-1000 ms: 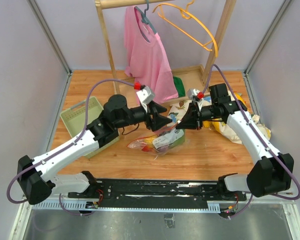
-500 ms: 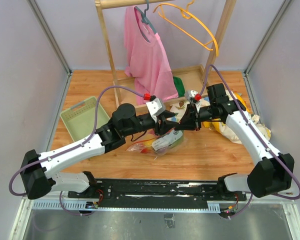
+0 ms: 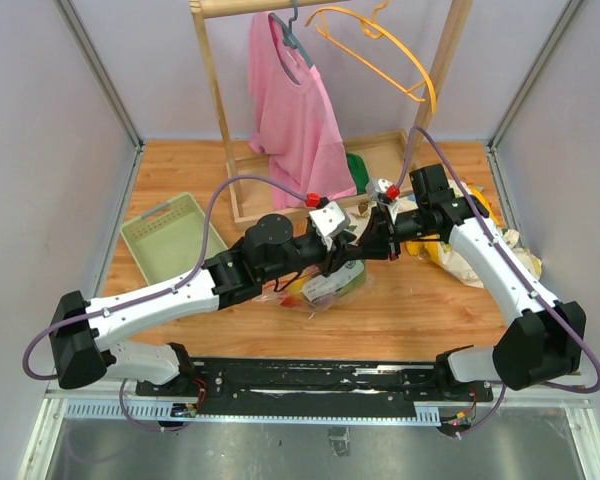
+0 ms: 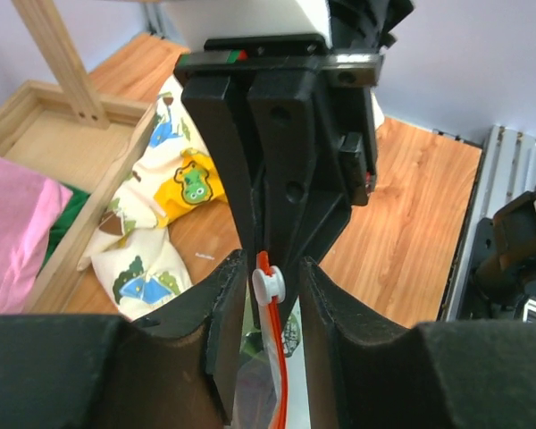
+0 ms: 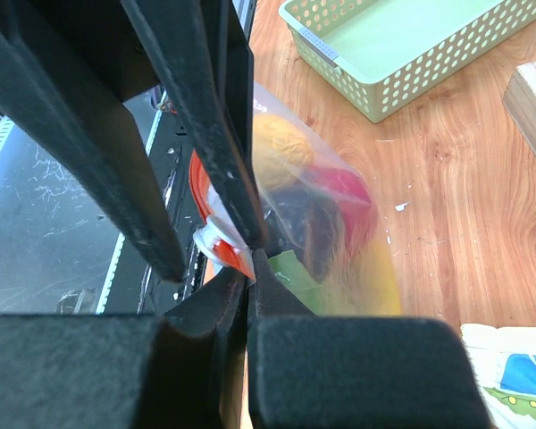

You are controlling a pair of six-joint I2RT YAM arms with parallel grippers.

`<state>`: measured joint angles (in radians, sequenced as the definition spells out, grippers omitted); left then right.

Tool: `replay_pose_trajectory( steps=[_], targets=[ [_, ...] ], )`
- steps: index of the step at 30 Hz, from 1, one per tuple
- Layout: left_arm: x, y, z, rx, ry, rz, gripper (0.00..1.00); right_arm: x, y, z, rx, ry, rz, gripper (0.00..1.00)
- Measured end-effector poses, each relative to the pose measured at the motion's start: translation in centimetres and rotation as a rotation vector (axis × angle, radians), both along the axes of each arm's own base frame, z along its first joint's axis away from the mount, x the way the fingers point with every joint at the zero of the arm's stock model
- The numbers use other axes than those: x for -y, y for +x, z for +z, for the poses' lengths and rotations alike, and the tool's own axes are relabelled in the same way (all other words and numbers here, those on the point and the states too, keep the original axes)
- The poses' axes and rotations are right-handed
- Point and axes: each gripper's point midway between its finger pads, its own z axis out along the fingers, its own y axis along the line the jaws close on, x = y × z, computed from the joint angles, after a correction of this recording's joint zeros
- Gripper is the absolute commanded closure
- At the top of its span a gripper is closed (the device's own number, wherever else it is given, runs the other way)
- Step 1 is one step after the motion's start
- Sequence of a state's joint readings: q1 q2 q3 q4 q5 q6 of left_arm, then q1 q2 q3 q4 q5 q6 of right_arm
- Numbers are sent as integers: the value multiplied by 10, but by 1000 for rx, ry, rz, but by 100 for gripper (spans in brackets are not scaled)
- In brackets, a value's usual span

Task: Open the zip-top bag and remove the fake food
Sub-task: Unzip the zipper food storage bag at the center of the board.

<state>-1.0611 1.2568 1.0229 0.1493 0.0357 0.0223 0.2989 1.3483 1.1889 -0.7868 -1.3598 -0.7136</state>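
One zip-top bag (image 5: 322,223), one pale green basket (image 5: 429,71), one pink T-shirt (image 3: 290,110), two hangers (image 3: 432,92), one dinosaur-print cloth (image 4: 174,179), one wooden rack (image 3: 215,100).

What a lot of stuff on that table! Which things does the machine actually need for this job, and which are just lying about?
In the job:
zip-top bag
fake food inside it
right end effector, pinching the bag's mouth
left end effector, fingers either side of the zipper slider

Lying about:
green tray
pink shirt
dinosaur-print cloth
wooden rack
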Motion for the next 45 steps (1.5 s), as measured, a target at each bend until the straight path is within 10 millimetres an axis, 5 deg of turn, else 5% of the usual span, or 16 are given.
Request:
replay_pose_trajectory(
  steps=[10, 17, 45],
  targets=[
    [-4, 7, -18, -32, 63, 54, 75, 0, 0, 0, 3, 0, 0, 99],
    [-3, 6, -19, -44, 61, 57, 99, 0, 1, -1, 8, -2, -1, 99],
    [-19, 7, -13, -85, 31, 125, 100, -3, -1, 7, 47, 11, 22, 99]
  ],
)
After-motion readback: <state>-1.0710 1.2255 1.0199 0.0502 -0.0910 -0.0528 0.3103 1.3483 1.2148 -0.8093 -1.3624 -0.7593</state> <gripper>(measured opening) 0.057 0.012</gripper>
